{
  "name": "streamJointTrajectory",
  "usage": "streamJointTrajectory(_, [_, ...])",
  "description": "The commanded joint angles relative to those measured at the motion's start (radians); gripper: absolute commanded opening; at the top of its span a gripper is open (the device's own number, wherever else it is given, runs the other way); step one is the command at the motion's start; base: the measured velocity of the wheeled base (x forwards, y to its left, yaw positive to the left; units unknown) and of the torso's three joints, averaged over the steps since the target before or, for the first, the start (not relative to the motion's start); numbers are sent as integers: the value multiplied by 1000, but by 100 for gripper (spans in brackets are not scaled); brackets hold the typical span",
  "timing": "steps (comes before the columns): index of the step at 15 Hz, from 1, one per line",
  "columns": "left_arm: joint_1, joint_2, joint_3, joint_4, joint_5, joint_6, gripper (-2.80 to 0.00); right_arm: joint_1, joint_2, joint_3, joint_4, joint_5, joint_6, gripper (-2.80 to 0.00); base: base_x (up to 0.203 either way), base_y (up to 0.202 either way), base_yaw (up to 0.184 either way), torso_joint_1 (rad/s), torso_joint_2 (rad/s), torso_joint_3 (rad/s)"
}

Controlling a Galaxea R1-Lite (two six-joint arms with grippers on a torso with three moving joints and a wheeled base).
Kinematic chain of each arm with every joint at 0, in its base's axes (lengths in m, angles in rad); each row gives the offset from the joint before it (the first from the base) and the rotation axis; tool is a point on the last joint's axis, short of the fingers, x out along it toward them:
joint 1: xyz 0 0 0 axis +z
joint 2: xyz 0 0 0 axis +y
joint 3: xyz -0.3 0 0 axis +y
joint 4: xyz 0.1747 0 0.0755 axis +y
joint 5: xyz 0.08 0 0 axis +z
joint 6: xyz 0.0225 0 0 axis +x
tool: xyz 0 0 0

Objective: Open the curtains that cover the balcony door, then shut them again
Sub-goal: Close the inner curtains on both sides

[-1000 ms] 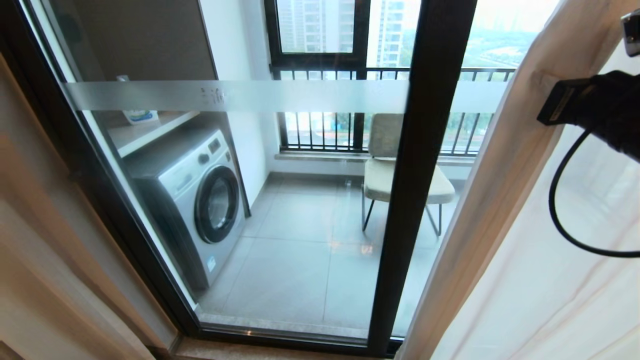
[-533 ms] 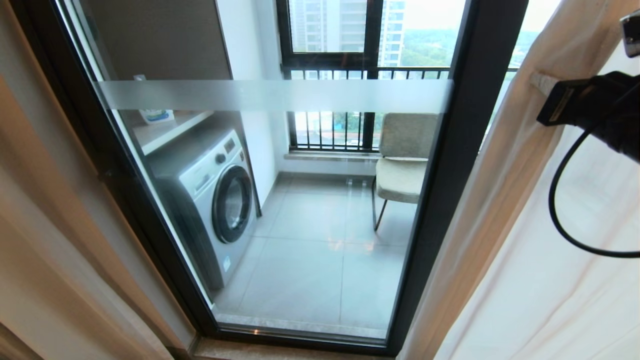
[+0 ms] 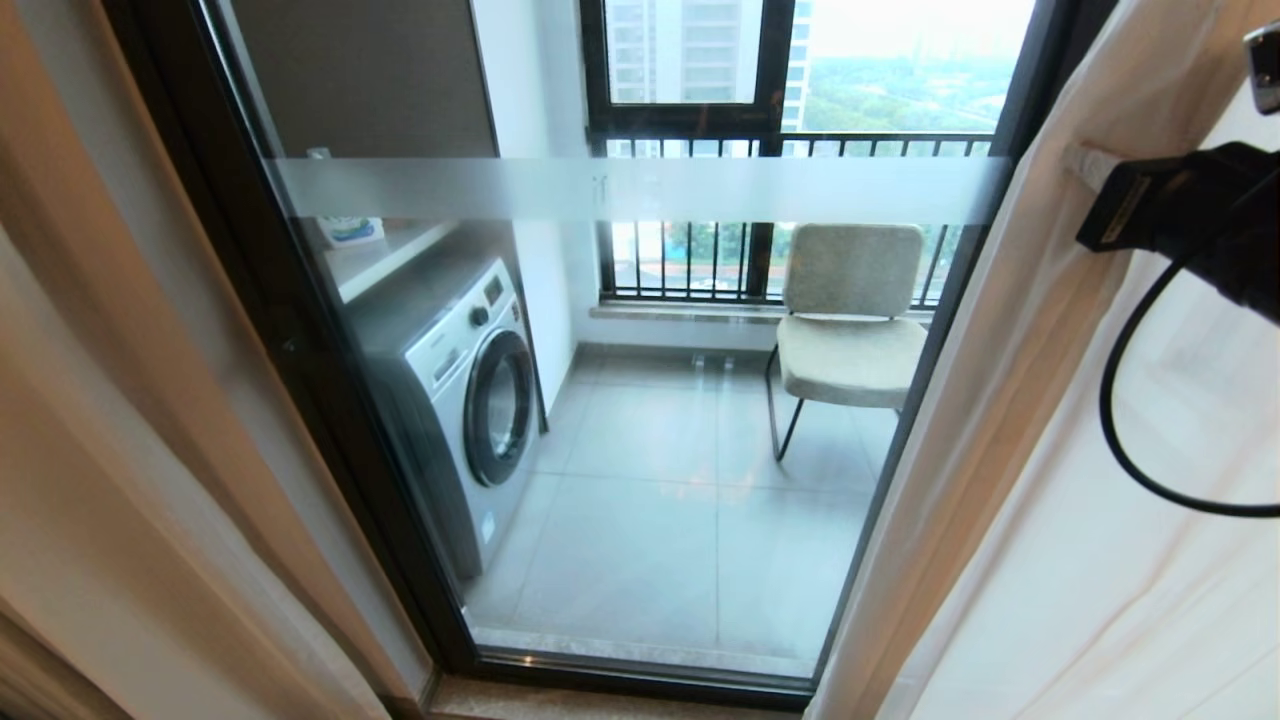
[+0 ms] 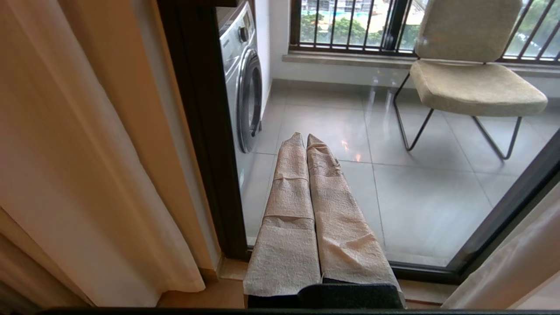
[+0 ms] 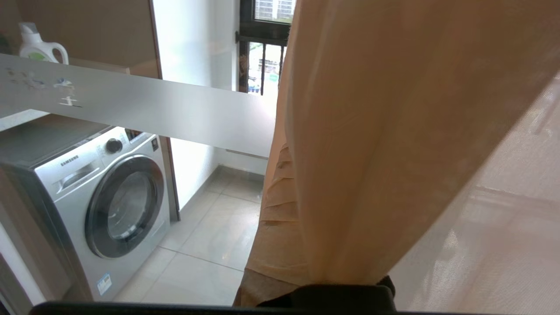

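Left gripper [image 4: 306, 140]: tape-wrapped fingers pressed together, nothing between them, lower centre of the left wrist view, pointing at the glass.

Right gripper [image 5: 280, 218]: jaws closed on the curtains [image 5: 372, 153], a tan fold draped over the fingers.

Curtains: beige-tan woven drapes in vertical folds with sheer white panels; one bunch fills the left edge of the head view [image 3: 110, 450], the other the right side, where the right arm [image 3: 1190, 210] presses in at upper right.

Balcony door [image 3: 330, 400]: dark frame, clear glass, frosted band across; uncovered in the frame's centre between both drapes.

Beyond the glass: washing machine [image 3: 470, 390] left, chair [image 3: 850, 320] right, open tiled floor between.
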Motion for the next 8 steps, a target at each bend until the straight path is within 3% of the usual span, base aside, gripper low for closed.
streamJointTrajectory(1, [0, 0, 0, 1, 0, 0, -280, 1, -1, 0, -4, 1, -1, -280, 0, 190, 4, 7, 1, 2])
streamJointTrajectory(5, [0, 0, 0, 1, -2, -2, -280, 1, -4, 1, -4, 1, -6, -280, 0, 188, 3, 4, 1, 3])
streamJointTrajectory(8, [0, 0, 0, 1, 0, 0, -280, 1, -5, 3, -4, 1, -7, -280, 0, 70, 1, -1, 3, 3])
